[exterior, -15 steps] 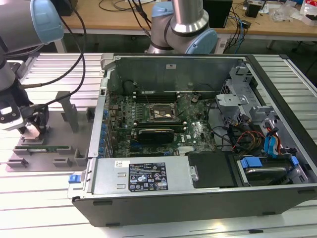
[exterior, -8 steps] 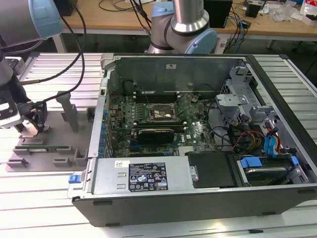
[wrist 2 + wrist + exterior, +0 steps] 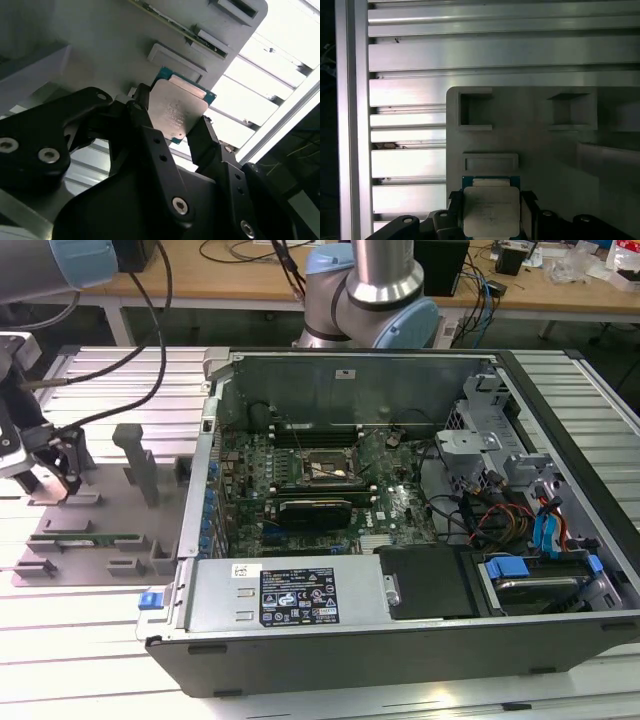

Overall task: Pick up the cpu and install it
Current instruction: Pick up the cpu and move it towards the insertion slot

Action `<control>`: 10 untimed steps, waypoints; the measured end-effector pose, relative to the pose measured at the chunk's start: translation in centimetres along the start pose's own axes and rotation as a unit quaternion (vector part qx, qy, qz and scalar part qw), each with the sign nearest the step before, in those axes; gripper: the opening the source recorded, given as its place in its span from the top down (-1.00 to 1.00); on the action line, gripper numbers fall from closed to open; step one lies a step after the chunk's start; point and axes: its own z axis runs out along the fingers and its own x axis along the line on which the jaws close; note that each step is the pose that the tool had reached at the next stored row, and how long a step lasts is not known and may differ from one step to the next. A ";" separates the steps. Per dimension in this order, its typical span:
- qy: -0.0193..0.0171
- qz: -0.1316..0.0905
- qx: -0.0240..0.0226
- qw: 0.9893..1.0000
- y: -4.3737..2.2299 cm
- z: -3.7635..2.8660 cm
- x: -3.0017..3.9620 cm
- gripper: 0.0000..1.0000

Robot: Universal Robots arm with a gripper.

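The cpu (image 3: 176, 111) is a small square chip with a silvery top and a thin green rim. It sits between my gripper's black fingers (image 3: 145, 125), just over the grey tray (image 3: 100, 40). In the first wrist view the cpu (image 3: 491, 212) has a finger pressed against each of two opposite edges, and my gripper (image 3: 491, 220) is shut on it. In the exterior view my gripper (image 3: 50, 478) hangs low over the tray (image 3: 120, 502) at the exterior view's left, well apart from the open computer case. The black socket frame (image 3: 330, 469) lies in the middle of the motherboard.
A long green memory stick (image 3: 85, 537) lies on the tray, near its front. Grey upright posts (image 3: 140, 465) stand between my gripper and the case wall (image 3: 205, 490). Cables and drive bays (image 3: 520, 530) crowd the case's right side. A second arm's base (image 3: 375, 300) stands behind the case.
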 end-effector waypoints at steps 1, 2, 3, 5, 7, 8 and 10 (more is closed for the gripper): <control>0.000 0.000 0.000 1.000 0.01 -0.48 0.00 -0.09; 0.000 0.000 0.000 1.000 0.02 -0.86 0.00 -0.09; 0.000 0.000 0.000 1.000 0.03 -1.35 0.01 -0.09; 0.000 0.000 0.000 1.000 0.04 -2.22 0.01 -0.09; 0.000 0.000 0.000 1.000 0.05 -2.82 0.02 -0.09; 0.000 0.000 0.000 1.000 0.06 -3.23 0.02 -0.09; 0.000 0.000 0.000 1.000 0.07 -3.68 0.02 -0.09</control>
